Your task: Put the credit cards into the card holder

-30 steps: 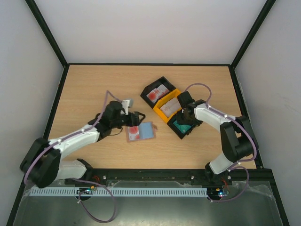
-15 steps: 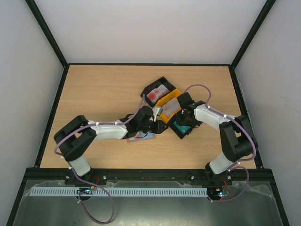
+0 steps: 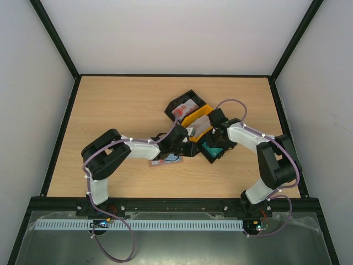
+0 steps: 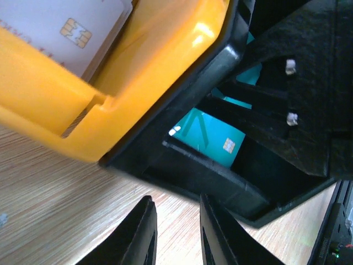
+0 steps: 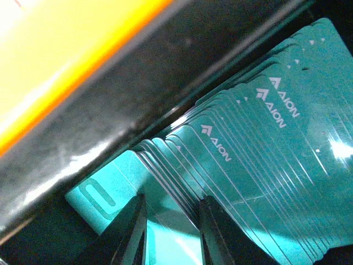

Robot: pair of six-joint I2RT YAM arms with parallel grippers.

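The brown card holder (image 3: 172, 159) lies open on the table, mostly hidden under my left arm. My left gripper (image 3: 191, 148) (image 4: 175, 207) hovers mostly closed and empty over bare wood just in front of the near black tray (image 4: 209, 176). A teal credit card (image 4: 209, 135) shows inside that tray. My right gripper (image 3: 214, 142) (image 5: 172, 207) is down inside the same tray. Its jaws stand apart with the tips on a fanned stack of teal credit cards (image 5: 265, 127). I cannot see that it grips any card.
Three trays stand in a diagonal row: a far black tray (image 3: 176, 100) with red-and-white cards, an orange tray (image 3: 197, 117) (image 4: 138, 72) with white cards (image 4: 55, 27), and the near black tray (image 3: 212, 158). Both grippers crowd the near tray.
My left arm has swung right, from over the card holder to the front of the trays, and now covers most of the holder. The right gripper has stayed in the teal tray.
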